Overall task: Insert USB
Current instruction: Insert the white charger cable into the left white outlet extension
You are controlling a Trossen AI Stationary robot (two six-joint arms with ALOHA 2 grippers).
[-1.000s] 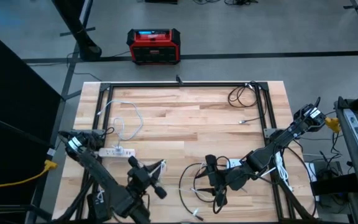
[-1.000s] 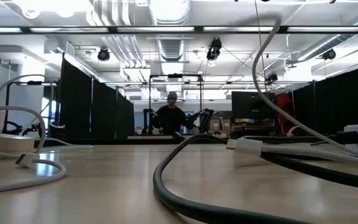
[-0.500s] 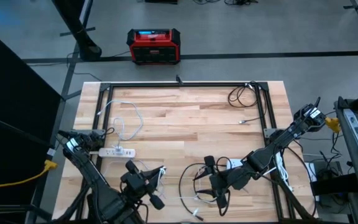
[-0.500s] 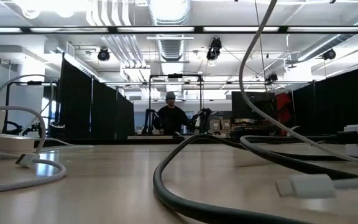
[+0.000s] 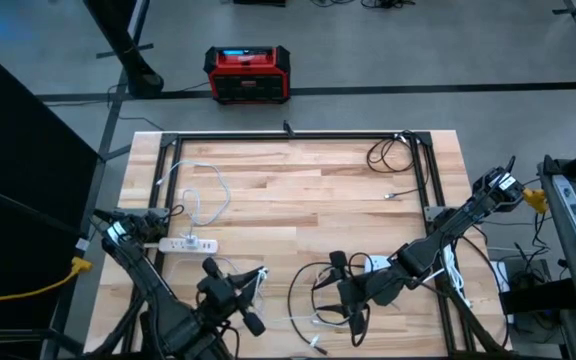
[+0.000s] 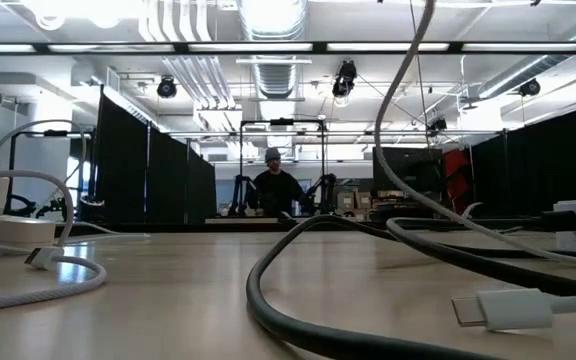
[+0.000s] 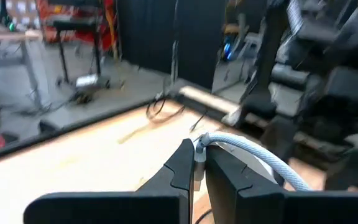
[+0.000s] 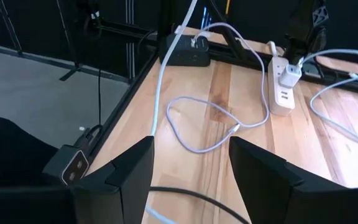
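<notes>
Light wooden table; white power strip, white cable, black cable

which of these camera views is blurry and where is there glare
Left wrist view: soft throughout, the background smeared, only the white cable between the left gripper fairly clear. Low view: ceiling lights blow out to white glare; the near black cable is out of focus. High view: evenly lit.

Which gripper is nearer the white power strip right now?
Left. The left gripper is just front-right of the white power strip; the right gripper is farther off toward the table's right.
</notes>
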